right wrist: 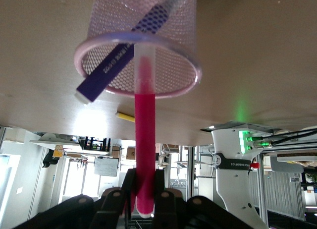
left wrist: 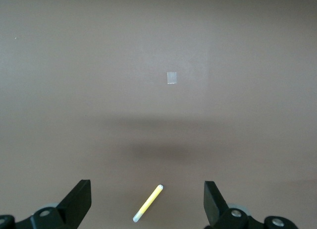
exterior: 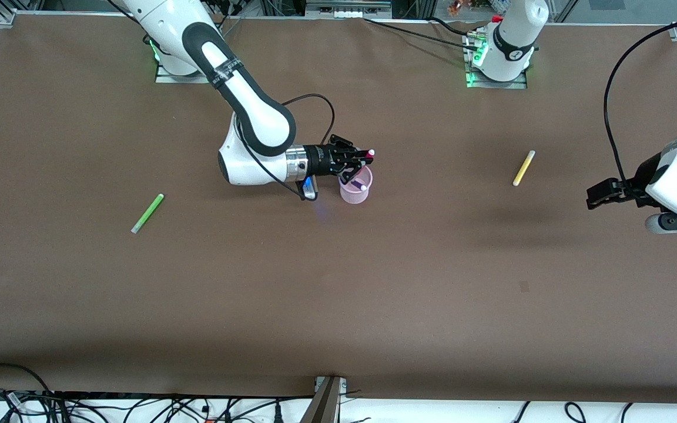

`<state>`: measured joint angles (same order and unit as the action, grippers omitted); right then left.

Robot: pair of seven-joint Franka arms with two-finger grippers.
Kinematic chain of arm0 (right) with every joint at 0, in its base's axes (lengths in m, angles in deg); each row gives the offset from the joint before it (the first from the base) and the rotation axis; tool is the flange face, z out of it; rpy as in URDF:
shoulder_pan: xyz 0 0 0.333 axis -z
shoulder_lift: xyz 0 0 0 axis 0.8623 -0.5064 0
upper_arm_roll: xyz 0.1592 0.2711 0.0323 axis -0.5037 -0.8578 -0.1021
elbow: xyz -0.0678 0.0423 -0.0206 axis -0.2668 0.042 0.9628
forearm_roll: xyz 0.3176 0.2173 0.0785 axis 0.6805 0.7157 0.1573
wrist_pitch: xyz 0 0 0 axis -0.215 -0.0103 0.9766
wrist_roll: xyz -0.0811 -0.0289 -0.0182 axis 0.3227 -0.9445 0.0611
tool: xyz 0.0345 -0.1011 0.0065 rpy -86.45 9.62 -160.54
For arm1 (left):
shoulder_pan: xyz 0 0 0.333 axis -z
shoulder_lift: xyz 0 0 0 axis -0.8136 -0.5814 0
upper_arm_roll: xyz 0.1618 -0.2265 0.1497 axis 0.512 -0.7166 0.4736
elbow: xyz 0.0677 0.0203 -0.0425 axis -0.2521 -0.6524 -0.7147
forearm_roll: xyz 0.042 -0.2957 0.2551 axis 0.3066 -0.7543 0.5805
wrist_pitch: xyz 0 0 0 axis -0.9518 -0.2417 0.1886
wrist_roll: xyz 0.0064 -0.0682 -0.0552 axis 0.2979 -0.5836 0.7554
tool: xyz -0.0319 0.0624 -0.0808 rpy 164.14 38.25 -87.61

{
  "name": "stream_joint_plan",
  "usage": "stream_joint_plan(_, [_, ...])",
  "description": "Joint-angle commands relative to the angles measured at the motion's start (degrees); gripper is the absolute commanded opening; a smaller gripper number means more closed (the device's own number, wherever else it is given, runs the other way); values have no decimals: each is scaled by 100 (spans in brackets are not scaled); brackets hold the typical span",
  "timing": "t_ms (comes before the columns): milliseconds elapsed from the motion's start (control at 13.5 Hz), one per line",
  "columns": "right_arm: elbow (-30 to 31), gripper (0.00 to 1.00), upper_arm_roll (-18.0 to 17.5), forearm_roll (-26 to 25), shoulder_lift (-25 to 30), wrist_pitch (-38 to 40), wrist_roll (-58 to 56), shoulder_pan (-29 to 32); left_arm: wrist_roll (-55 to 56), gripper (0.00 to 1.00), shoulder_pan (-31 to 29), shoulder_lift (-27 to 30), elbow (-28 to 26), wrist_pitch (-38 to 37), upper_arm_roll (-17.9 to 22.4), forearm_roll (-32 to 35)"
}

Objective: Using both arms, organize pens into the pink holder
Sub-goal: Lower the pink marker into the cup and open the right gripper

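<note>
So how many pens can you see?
4: purple pen in the pink holder; magenta pen in the right gripper over it; green pen and yellow pen on the table.

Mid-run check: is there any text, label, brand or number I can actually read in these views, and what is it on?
None can be read for certain.
Purple pen in the pink holder: pale print along its barrel, too blurred to read.
Right arm's black band: white lettering, too small to read.
Left arm's base: grey print on its dark band, too small to read.
Magenta pen in the right gripper: no print visible.
Yellow pen: no print visible.
</note>
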<state>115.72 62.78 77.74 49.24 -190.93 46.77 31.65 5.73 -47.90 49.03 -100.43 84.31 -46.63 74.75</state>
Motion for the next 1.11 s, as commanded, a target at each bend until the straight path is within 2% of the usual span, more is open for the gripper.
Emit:
stream_joint_plan(0, [-177, 0, 0, -64, -271, -121, -291, -55, -115, 100, 38, 48, -23, 140, 48, -87])
stream_joint_plan(149, [-194, 45, 0, -161, -246, -182, -422, -82, -44, 100, 74, 57, -6, 193, 48, -43])
stream_joint_plan(297, [-387, 100, 0, -529, -193, -208, -414, -108, 0, 100, 48, 197, 3, 175, 39, -43])
stream_joint_plan(446, [-405, 100, 9, -767, 113, -182, -361, -91, 0, 100, 12, 250, 56, 175, 48, -95])
stream_joint_plan(520, [-405, 100, 26, -1055, 280, -147, -370, -82, 0, 100, 21, 224, 56, 184, 48, -113])
stream_joint_plan(668, [-344, 100, 35, -2246, 745, -138, -414, -73, 0, 100, 47, 76, 56, 184, 39, -122])
stream_joint_plan(817, [-396, 100, 324, -3968, 975, 89, -440, -64, -70, 100, 30, 48, 65, 184, 39, -122])
stream_joint_plan(891, [-422, 100, 534, -4524, 1063, 221, -449, -55, -79, 100, 47, 39, 56, 184, 39, -130])
stream_joint_plan(1040, [-484, 100, 1253, -4731, 1283, 781, -615, -47, -105, 100, 30, 13, -14, 175, 30, -244])
